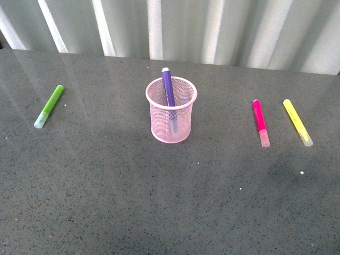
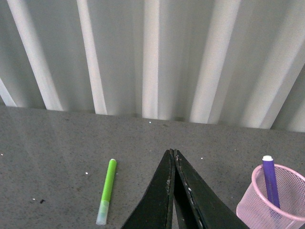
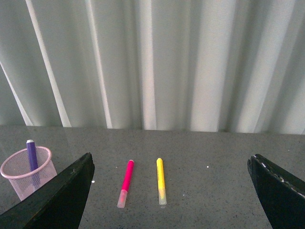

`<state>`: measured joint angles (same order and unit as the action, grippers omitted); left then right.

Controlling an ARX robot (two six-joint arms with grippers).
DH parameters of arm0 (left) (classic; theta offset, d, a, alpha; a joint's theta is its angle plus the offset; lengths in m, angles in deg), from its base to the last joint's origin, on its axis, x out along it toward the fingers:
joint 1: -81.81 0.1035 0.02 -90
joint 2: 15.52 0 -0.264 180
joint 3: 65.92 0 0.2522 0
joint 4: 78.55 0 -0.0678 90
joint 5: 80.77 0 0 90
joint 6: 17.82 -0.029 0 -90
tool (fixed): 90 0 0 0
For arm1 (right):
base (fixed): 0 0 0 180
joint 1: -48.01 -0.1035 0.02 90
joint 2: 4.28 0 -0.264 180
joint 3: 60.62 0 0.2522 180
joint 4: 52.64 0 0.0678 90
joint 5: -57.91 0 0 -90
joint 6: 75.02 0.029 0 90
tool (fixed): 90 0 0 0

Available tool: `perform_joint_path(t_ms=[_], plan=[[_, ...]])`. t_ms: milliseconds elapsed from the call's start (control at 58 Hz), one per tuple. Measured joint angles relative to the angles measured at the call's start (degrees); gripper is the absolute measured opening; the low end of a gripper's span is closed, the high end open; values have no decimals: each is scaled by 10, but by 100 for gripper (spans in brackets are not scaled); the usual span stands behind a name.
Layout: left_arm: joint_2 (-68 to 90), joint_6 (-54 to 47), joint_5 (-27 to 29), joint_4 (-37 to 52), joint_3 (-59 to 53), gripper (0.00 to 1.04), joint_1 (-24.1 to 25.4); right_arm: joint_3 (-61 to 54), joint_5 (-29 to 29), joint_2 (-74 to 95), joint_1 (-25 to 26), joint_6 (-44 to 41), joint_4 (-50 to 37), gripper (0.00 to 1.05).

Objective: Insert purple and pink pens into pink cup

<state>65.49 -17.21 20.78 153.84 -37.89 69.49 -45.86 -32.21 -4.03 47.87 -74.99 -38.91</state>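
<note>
Purple pen (image 1: 168, 90) stands inside the pink cup (image 1: 183, 125) at the middle of the table (image 1: 159, 207), tilted slightly, its upper end poking above the far rim and its lower part visible through the mesh. By that showing, half the task looks done. The other half is not: the pink pen (image 1: 260, 122) lies flat on the table well to the right of the cup, touching nothing, its pale cap pointing toward the near edge. Just beyond it on the right, roughly parallel and apart from it, lies a yellow marker (image 1: 297, 122); a green marker (image 1: 49, 106) lies far off to the left of the cup. Neither belongs in the cup. The left fingers (image 2: 170, 164) are pressed together with nothing between them, held above the table between the green marker and the cup. The right fingers (image 3: 66, 195) are spread wide and empty, and the right wrist view looks between them at the pink pen and yellow marker, with the cup off to the left. Neither arm appears in the front view. What is left, on this evidence, is to pick up the pink pen without disturbing the yellow marker beside it, carry it left to the cup and drop it in alongside the purple one. A pale ribbed backdrop (image 1: 239, 32) closes the far side of the table.
</note>
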Motion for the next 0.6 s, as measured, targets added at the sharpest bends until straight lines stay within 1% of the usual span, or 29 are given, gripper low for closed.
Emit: perform_joint_path(t_ms=[207,483,500,534,603], plan=[[-118,-2,-37,-53,-68,4,43,0,0,0,0,0,0,98],[-252,-2,-67,-143,-111,4,73,0,0,0,0,0,0,98],[-263,-2,-74,-149,-113,4,81,0,0,0,0,0,0,98],[-281,-2,-105,-166,-118,4,100,0,0,0,0,0,0,98],[-313,-2,-113,-191,-123,4,115,0,0,0,0,0,0,98]])
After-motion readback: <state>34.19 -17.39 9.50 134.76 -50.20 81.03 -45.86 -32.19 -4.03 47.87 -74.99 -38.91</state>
